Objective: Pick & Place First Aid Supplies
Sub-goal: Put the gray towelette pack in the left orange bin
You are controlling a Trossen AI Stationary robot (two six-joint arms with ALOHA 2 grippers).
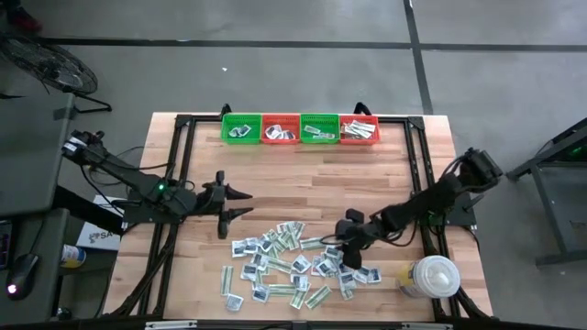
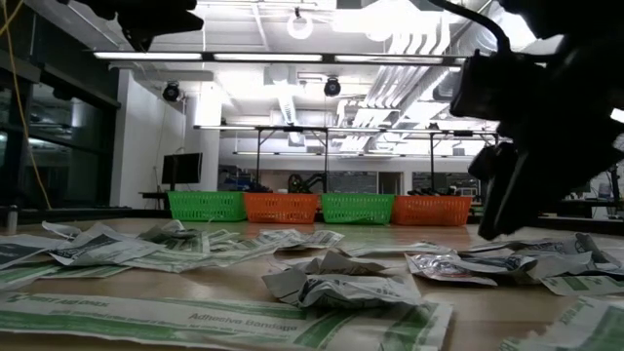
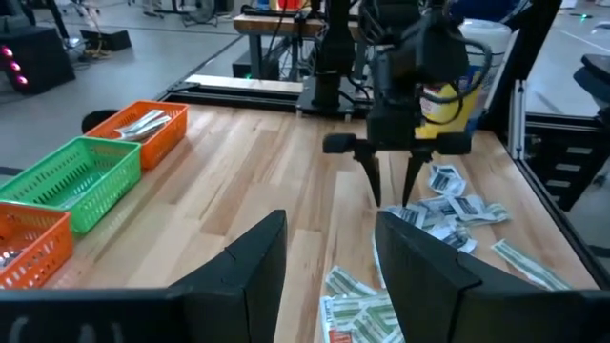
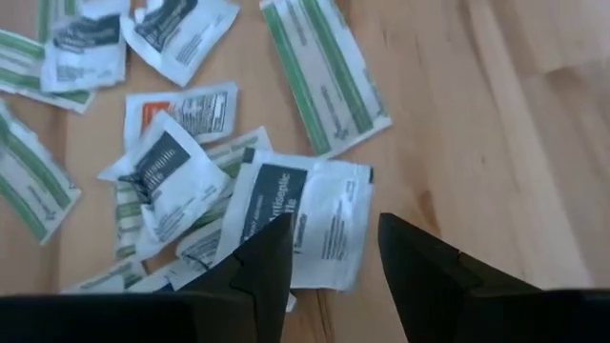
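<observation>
From above, a wooden counter (image 1: 275, 174) is seen with four baskets in a row along its far edge: a green basket (image 1: 240, 128), a red basket (image 1: 280, 129), a second green basket (image 1: 319, 128) and a second red basket (image 1: 359, 129), each holding a few packets. The first aid supplies (image 1: 293, 268) are scattered in a loose heap near the front edge, around the middle. A white lidded container (image 1: 433, 277) stands at the front right corner. The left claw (image 1: 240, 203) is held over bare wood left of centre, apart from the heap, its fingers spread and nothing between them. The right claw (image 1: 341, 246) is placed over the right part of the heap.

At counter height, crumpled packets (image 2: 336, 285) and pale-green strips are seen lying in the foreground, with the four baskets lined up behind them. One dark claw (image 2: 512, 200) hangs just above the packets at the right.

From the left wrist, the left claw's own fingers (image 3: 250, 272) are seen parted and empty, with the right claw (image 3: 393, 186) farther off, pointing down at the packets (image 3: 448, 205).

From the right wrist, the right claw (image 4: 334, 257) is shown partly open with nothing gripped, directly over a white antiseptic packet (image 4: 305, 219); whether the tips touch it cannot be told.
</observation>
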